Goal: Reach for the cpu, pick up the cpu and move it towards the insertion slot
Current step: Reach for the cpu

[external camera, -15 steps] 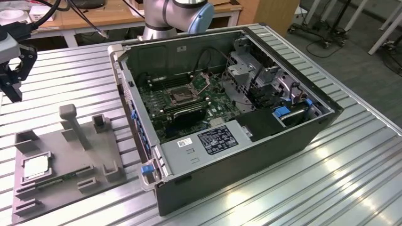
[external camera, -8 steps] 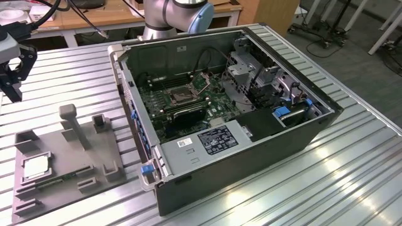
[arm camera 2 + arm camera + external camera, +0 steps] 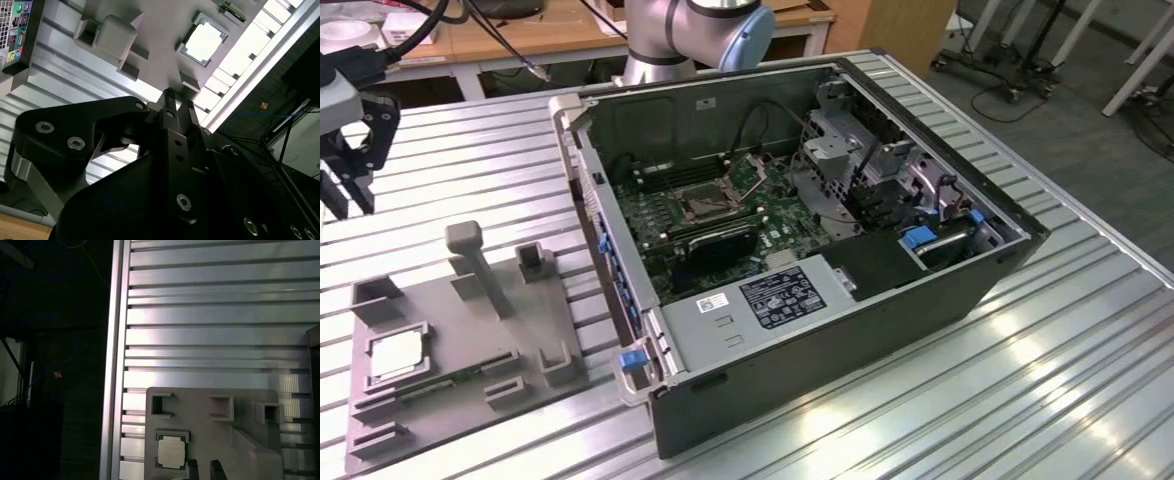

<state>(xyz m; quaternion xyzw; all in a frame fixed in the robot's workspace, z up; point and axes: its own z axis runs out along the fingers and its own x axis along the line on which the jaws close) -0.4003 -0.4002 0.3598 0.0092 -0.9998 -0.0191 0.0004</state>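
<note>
Cut off by the frame's edge at ten o'clock in the exterior view, the gripper [image 3: 347, 195] hangs over the ribbed metal table [image 3: 1067, 380]. Its fingers [image 3: 192, 472] are parted and empty in the first wrist view. The cpu [image 3: 398, 357] lies in a recess of the grey fixture plate [image 3: 467, 330] at eight o'clock, clear of the fingertips. The insertion slot [image 3: 704, 205] sits inside the opened computer case [image 3: 854, 350], its dark centre hard to make out.
</note>
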